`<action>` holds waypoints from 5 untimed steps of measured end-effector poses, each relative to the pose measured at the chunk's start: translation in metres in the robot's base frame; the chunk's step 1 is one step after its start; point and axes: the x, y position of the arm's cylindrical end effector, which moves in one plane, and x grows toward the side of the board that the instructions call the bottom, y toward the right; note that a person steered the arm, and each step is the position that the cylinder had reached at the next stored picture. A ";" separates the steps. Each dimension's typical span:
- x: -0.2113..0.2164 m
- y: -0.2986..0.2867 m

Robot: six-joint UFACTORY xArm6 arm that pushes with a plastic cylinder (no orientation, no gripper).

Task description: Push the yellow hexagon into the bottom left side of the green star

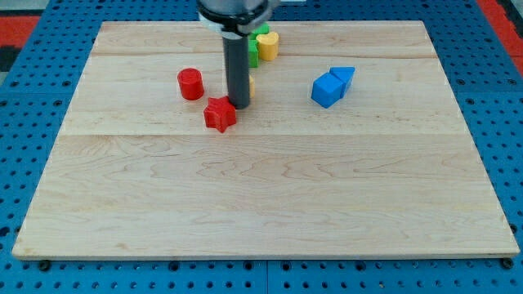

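On the pale wooden board [261, 188], my tip [239, 104] holds nothing, touching the red star [219, 113]. A yellow block [268, 44], shape unclear, hugs the half-hidden green block [253, 51] near the view's top.

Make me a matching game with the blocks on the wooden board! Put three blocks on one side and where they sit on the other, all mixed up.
Things:
1. red cylinder block
2. red star-shaped block
3. blue cube block

Places:
A. towards the view's right, touching a second blue block
B. just below and left of my tip
C. furthest to the view's left, standing apart from the other blocks

Right pairs: 1-C, 2-B, 3-A.
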 end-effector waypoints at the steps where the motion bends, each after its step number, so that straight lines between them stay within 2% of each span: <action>1: -0.027 -0.022; 2: -0.026 -0.011; 3: -0.005 -0.010; 4: -0.007 0.011; 5: -0.027 0.018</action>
